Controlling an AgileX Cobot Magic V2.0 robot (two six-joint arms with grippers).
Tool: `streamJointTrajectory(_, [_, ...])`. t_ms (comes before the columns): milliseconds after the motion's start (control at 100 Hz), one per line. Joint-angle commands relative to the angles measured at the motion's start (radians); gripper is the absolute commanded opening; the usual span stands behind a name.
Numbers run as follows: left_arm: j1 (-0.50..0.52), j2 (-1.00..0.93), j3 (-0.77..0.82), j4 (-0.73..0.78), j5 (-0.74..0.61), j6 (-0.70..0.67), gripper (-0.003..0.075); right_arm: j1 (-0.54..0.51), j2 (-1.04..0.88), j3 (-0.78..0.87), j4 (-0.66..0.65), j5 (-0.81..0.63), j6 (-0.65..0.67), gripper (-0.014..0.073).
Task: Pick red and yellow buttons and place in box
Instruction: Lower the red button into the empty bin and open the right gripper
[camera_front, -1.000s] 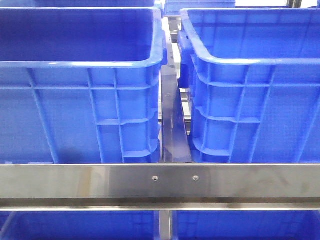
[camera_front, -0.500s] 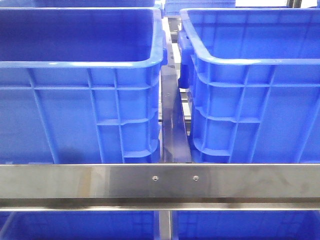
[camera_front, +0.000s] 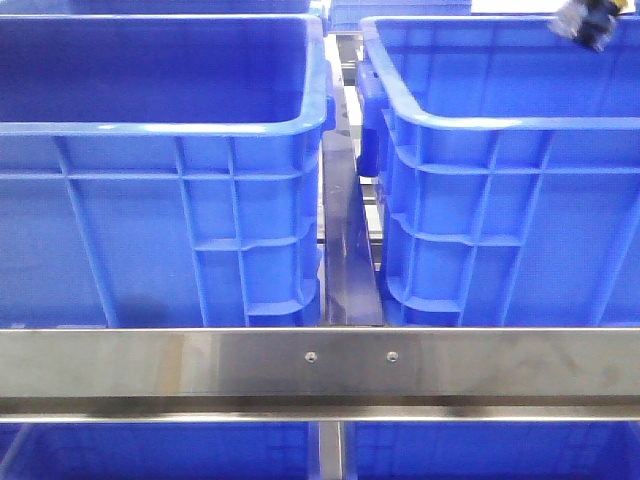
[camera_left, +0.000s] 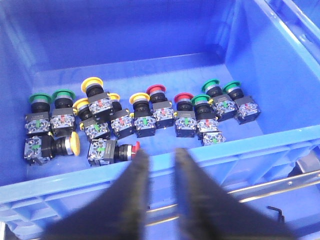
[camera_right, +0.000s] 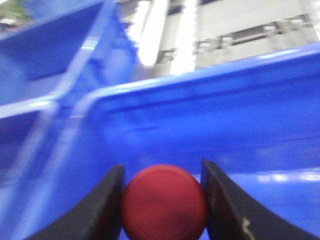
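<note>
Red button (camera_right: 164, 202) clamped between right end effector (camera_right: 162, 200) fingers; left end effector (camera_left: 159, 165) narrowly parted.

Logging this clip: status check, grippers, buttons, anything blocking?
Right gripper shut on a red button by a blue crate. Left gripper open, empty, above a crate of mixed buttons. No obstruction visible.

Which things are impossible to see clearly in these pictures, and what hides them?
- Front view: the insides of both large blue plastic crates are hidden by their near walls.
- Front view: the right gripper is cut off by the top edge.
- Right wrist view: the dark red round button is blurred; its body is cut off below.
- Left wrist view: labels on the button switches are too small.
</note>
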Motion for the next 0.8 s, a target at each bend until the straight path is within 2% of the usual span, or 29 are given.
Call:
streamJointTrajectory(0, [0.001, 0.002, -0.026, -0.003, -0.091, -0.010, -0.0019, -0.008, 0.026, -0.055, 0.052, -0.048, -0.082, 0.0173])
streamJointTrajectory(370, [0.001, 0.002, -0.026, -0.003, -0.093, -0.010, -0.0019, -0.008, 0.313, -0.249, 0.053, -0.047, -0.232, 0.0173])
streamJointTrajectory(790, [0.001, 0.002, -0.026, -0.003, -0.093, -0.010, -0.0019, -0.008, 0.532, -0.427, 0.052, -0.025, -0.235, 0.0173])
